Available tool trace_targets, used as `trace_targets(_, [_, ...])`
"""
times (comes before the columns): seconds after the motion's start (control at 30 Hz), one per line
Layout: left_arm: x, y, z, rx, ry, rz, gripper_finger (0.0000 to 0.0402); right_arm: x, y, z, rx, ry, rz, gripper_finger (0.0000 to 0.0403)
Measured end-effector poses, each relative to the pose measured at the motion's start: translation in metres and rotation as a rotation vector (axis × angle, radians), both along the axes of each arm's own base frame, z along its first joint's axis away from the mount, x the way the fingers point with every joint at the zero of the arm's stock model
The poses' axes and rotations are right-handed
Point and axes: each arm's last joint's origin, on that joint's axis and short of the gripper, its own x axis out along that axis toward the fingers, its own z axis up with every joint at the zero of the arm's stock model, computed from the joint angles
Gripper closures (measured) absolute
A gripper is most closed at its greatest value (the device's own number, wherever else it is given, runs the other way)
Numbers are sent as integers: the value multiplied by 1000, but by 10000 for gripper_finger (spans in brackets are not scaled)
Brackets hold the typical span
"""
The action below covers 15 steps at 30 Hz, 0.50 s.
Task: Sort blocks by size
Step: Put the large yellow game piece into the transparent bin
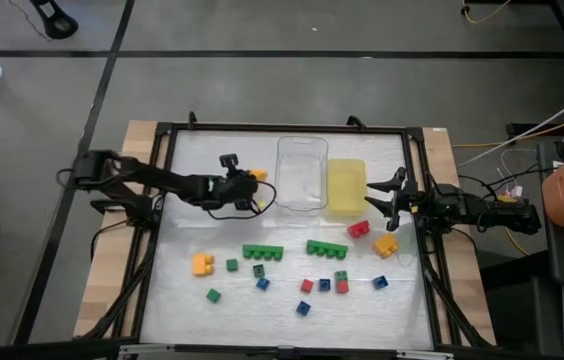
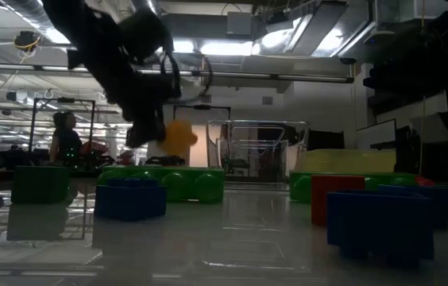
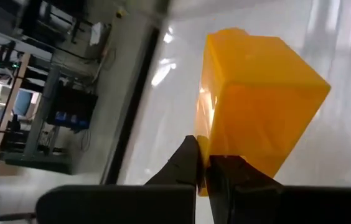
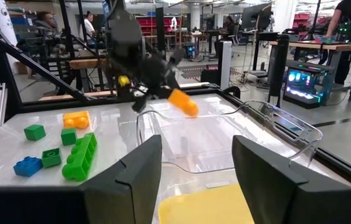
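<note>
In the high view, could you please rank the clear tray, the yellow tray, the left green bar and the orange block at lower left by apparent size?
1. Clear tray
2. Yellow tray
3. Left green bar
4. Orange block

The overhead camera sees all four lying on the table, so nearness barely affects this order.

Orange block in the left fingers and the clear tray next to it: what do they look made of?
Orange translucent block: likely smooth glossy plastic; light glows through its walls and the edges look moulded. Clear rectangular tray: probably thin transparent plastic; the table shows through it and its rounded rim catches highlights. Glass can't be ruled out by look alone.
</note>
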Motion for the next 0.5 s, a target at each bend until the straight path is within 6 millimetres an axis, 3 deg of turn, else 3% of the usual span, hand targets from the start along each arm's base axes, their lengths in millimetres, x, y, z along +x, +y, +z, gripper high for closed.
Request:
trace_targets(0.17, [-4,-5,29,-66,-203,-35,399,0,0,0,0,0,7,207])
trace_targets(0.3, [5,-7,44,-202,-436,-125,400,0,0,0,0,0,8,207])
trace_targets(0.5, [21,-8,42,-311,-590,-218,397,0,0,0,0,-4,7,207])
